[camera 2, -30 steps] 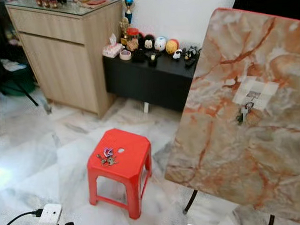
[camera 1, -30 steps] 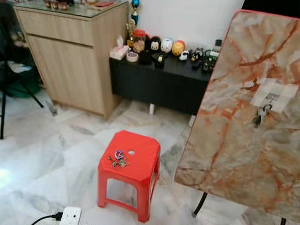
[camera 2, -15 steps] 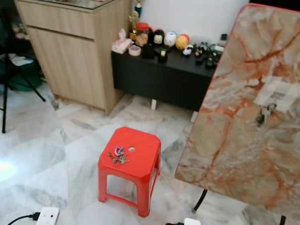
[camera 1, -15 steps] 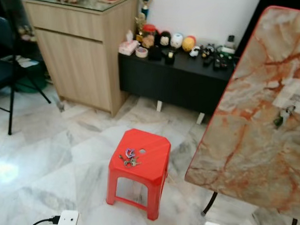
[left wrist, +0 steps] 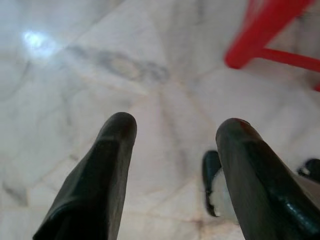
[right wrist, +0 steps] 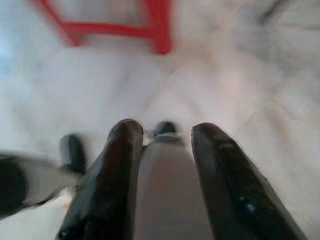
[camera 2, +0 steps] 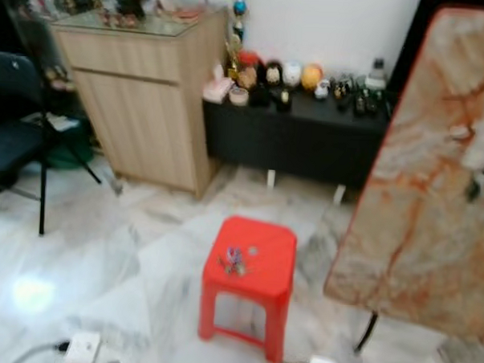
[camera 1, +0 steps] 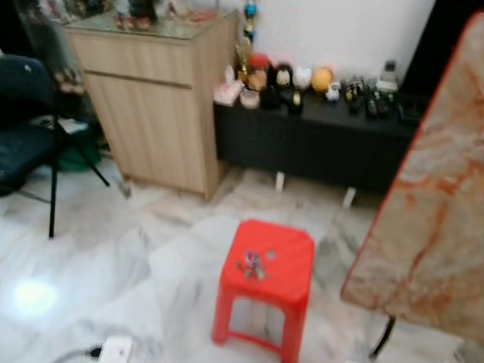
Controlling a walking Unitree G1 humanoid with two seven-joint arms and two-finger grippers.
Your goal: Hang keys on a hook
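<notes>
A bunch of keys [camera 1: 250, 265] lies on top of a red plastic stool [camera 1: 291, 264] on the marble floor. To the right a marble-patterned board [camera 2: 442, 198] stands tilted, with a white patch and another key set [camera 2: 473, 188] hanging on it. My left gripper [left wrist: 175, 137] hangs open over the floor near a stool leg [left wrist: 260, 42]. My right gripper [right wrist: 165, 132] also hangs open above the floor, with the stool's legs [right wrist: 155, 27] beyond it. Nothing is between either pair of fingers.
A wooden cabinet [camera 1: 160, 114] stands at the back left beside a low black bench [camera 1: 332, 141] carrying small figurines. A dark chair [camera 1: 22, 148] is at far left. White parts of my own arms, with cables, show in front.
The whole picture has shifted right and blurred, so the camera has turned left. More of the chair has come into view and the board has slid toward the right edge. The keys have not moved.
</notes>
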